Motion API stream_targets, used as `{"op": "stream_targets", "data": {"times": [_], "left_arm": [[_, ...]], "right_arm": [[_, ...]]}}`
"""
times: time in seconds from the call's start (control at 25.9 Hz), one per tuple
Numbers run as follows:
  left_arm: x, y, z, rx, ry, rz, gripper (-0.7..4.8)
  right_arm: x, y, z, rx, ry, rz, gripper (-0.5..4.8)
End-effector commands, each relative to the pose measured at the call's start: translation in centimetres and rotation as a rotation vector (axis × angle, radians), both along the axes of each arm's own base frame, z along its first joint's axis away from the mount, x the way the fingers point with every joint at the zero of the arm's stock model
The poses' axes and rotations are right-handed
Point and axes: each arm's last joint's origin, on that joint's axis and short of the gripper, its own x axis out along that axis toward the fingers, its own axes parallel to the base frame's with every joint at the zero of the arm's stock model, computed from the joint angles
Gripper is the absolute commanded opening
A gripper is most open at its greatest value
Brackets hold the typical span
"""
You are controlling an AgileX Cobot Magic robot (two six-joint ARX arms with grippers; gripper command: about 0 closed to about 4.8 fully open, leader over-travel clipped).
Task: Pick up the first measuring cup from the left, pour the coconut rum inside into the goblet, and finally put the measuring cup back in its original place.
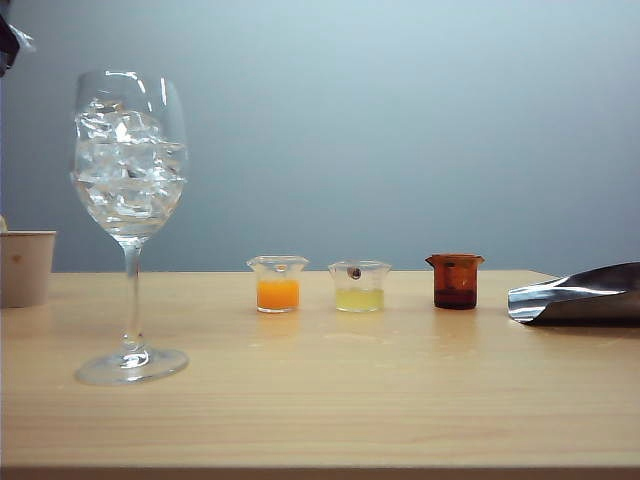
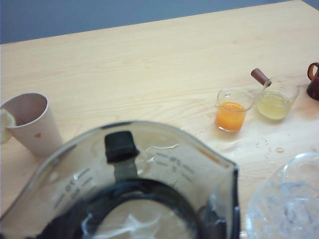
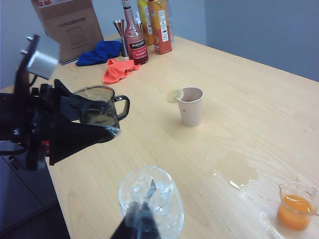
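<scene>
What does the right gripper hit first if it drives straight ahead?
Most likely the goblet: the right gripper, high above the table, aims its fingers at the ice-filled bowl. Depth is unclear. The left gripper, holding the grey cup up beyond, sits off that line.

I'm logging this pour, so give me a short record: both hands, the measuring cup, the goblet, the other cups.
left hand: shut on the first measuring cup, raised above the table
right hand: looking down on the goblet, grip unclear
goblet: upright, holds ice
row on table: orange cup, yellow cup, amber cup
paper cup: lemon slice on rim
</scene>
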Motion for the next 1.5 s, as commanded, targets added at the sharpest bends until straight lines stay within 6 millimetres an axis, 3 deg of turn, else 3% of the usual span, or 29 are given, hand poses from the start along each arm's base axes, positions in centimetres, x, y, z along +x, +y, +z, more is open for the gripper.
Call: {"op": "stream_targets", "data": {"times": [0.04,0.42,1.12,1.5], "left_arm": [[0.4,-0.1,0.4,0.008,-0.042,-0.036,0.79],[0.8,-0.4,0.4,0.126,-0.096,-0.14,0.8],[3.0,-0.7,0.1,0.196,-0.131,-0.163,0.79],[3.8,-1.9,-0.4,0.332,-0.165,-0.265,0.79]], "right_arm": [[-0.3,0.0,0.5,0.018,-0.017,0.011,-0.09],[-0.3,0.0,0.3,-0.003,0.0,0.015,-0.09],[-0.2,0.1,-0.4,-0.025,0.074,-0.056,-0.09],[-1.1,2.2,-1.8,-0.096,0.107,-0.024,-0.09]]}}
